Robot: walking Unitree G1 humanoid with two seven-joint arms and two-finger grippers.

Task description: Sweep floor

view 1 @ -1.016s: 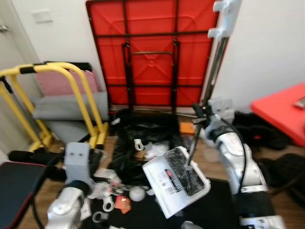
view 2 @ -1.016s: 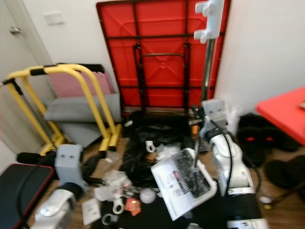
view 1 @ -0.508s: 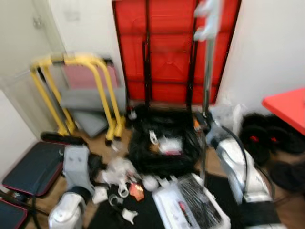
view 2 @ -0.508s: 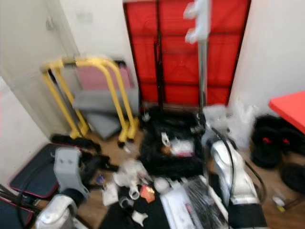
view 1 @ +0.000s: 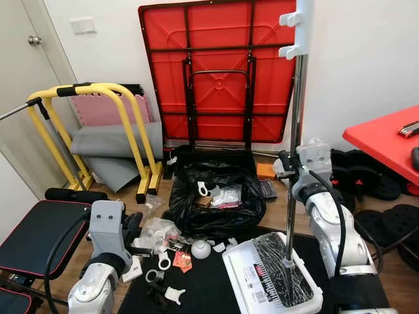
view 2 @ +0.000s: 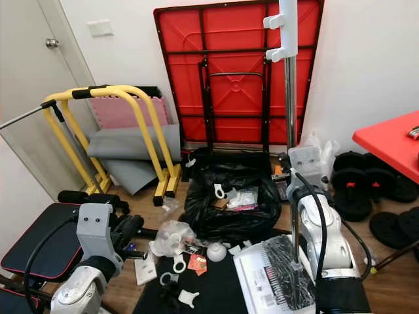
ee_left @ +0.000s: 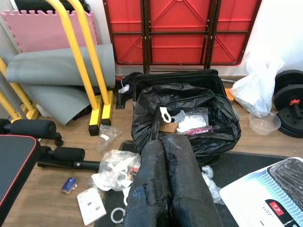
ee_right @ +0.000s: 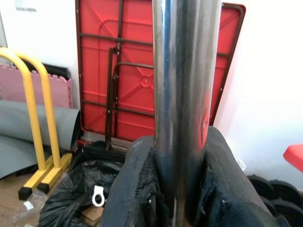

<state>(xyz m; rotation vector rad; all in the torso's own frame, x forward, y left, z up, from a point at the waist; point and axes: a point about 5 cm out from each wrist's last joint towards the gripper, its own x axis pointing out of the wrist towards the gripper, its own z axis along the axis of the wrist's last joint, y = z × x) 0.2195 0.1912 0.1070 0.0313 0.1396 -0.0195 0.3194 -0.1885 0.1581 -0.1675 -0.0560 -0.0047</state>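
Note:
A white long-handled dustpan (view 1: 271, 276) lies flat on the black floor mat (view 1: 196, 291), a dark brush head resting in it. Its silver pole (view 1: 296, 124) stands upright. My right gripper (view 1: 289, 165) is shut on that pole about halfway up; the right wrist view has both black fingers (ee_right: 137, 189) wrapped around the pole (ee_right: 184, 85). My left gripper (ee_left: 163, 144) is shut and holds nothing, hovering low over scattered litter: a crumpled plastic wrapper (view 1: 156, 232), a white ball (view 1: 200, 248), a red scrap (view 1: 182, 260). An open black rubbish bag (view 1: 216, 199) holds more litter.
A folded red table (view 1: 216, 72) leans on the back wall. A yellow frame (view 1: 98, 124) and grey mat (view 1: 114, 140) stand at left, a black bench (view 1: 33, 235) at near left. Black weights (view 1: 366, 180) and a red tabletop (view 1: 386, 134) crowd the right.
The camera has swung and pulled back. The dustpan, tilted up off the floor a second ago, now lies flat on the mat with its pole upright. My left gripper stays low.

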